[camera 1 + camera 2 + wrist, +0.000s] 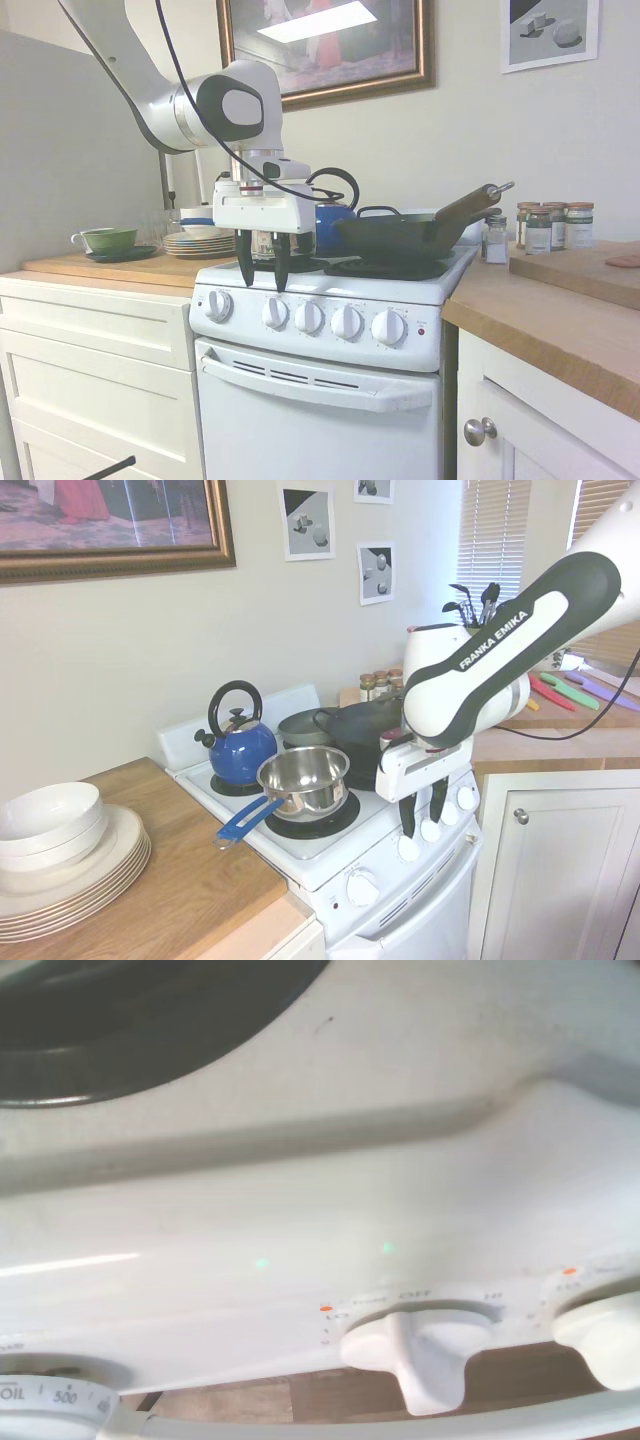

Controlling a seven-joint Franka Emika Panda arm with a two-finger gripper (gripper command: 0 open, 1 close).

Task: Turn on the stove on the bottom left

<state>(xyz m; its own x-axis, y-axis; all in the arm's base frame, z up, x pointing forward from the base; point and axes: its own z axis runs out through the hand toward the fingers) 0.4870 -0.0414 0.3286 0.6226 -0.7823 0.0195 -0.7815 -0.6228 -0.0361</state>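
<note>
Gripper (263,272) pointing straight down over the front edge of the stove (330,400), fingers spread with a fairly wide gap and holding nothing, tips level with the top of the control panel. Positioned between the far-left knob (218,305) and the second knob (275,313), above both; contact with either cannot be told. Stove standing between white cabinet drawers (95,370) and a wooden counter (560,330). Five white knobs in a row along the front panel, small red light (421,329) at its right end. Steel saucepan (303,778) with blue handle on the front-left burner, blue kettle (238,745) behind it, dark wok (400,236) on the right side. Stacked plates (70,865) on the counter left of the stove. Close view from the wrist: one knob (425,1345) with printed "OFF" above it.
</note>
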